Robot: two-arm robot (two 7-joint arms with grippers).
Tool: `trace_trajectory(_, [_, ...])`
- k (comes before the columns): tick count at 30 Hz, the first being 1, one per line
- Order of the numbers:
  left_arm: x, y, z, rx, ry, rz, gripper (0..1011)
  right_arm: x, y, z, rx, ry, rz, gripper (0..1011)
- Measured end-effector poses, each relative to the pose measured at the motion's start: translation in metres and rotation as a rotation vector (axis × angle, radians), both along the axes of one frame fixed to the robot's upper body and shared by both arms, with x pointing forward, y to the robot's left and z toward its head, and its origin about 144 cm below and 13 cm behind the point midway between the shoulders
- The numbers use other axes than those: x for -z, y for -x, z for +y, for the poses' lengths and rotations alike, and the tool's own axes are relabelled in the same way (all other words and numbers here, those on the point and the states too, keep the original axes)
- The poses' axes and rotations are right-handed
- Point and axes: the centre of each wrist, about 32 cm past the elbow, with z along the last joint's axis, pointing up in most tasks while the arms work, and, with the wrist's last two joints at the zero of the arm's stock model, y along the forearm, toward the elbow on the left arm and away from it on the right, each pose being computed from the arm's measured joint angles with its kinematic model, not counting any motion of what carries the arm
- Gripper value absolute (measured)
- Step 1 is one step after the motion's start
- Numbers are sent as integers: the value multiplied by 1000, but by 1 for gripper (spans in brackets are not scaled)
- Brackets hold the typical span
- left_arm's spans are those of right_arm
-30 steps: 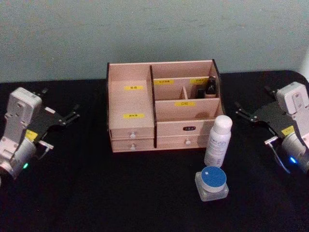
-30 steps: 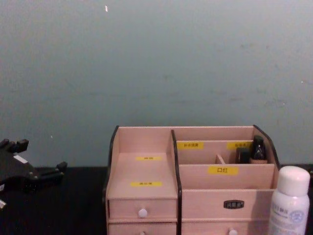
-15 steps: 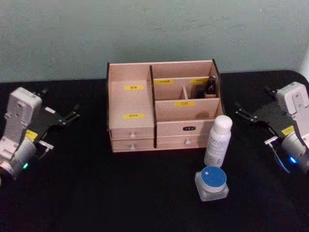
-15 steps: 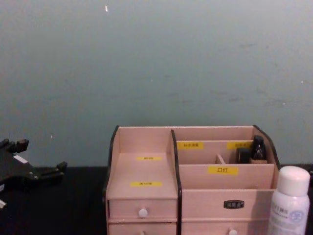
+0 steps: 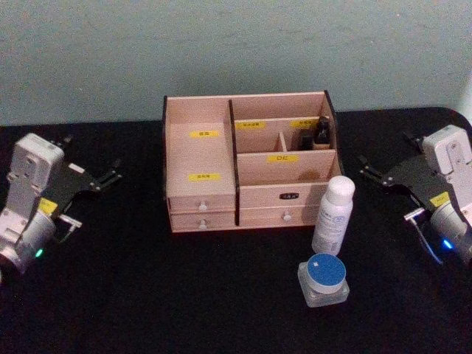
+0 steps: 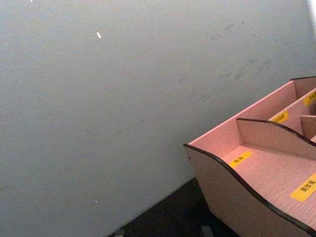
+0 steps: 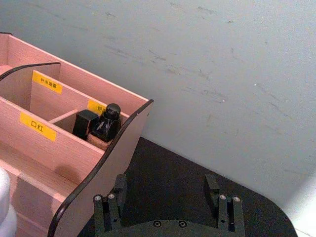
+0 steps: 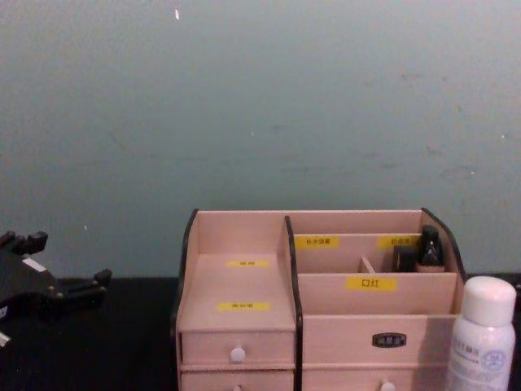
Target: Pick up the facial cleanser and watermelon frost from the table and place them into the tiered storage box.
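1. Upright on the tabletop (image 5: pixel 184 295), just in front of the right-hand drawers of the tiered storage box (image 5: pixel 199 155): a white capped bottle (image 5: pixel 333 214).
2. Just in front of that bottle, nearer the robot: a squat clear jar with a blue lid (image 5: pixel 323 279), sitting flat. No telling from the labels which is the cleanser and which the watermelon frost.
3. Left gripper (image 5: pixel 112 171): hovering over the tabletop well to the left of the box, fingers apart, nothing held.
4. Right gripper (image 5: pixel 366 169): off to the right of the box and near the bottle, fingers spread wide and empty.
5. Neither item picked up yet; both well apart from either gripper.
6. Bottle, by the look of it: light, stiff plastic, smooth and round, tall and easy to tip. Best taken across the body below the cap, squarely, with a modest squeeze.
7. Jar, probably heavier and glassy, slippery at the walls: best gripped across the sides under the lid, not by the lid.
8. Back right compartment already taken by small dark bottles (image 5: pixel 321 133); wider open tiers a safer target.
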Motion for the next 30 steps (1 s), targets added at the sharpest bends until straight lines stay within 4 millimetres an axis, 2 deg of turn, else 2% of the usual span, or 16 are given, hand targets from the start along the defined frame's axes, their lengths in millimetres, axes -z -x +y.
trace_trajectory(12, [0, 0, 0, 0, 0, 0, 1001, -3, 6, -5, -13, -12, 1, 1000])
trace_trajectory(20, [0, 0, 0, 0, 0, 0, 1001, -14, 37, -18, -29, -31, 45, 1000])
trace_trajectory(27, [0, 0, 0, 0, 0, 0, 1001, -18, 73, -29, -52, -24, 127, 1000])
trace_trajectory(30, [0, 0, 0, 0, 0, 0, 1001, -19, 82, -31, -60, -32, 157, 1000])
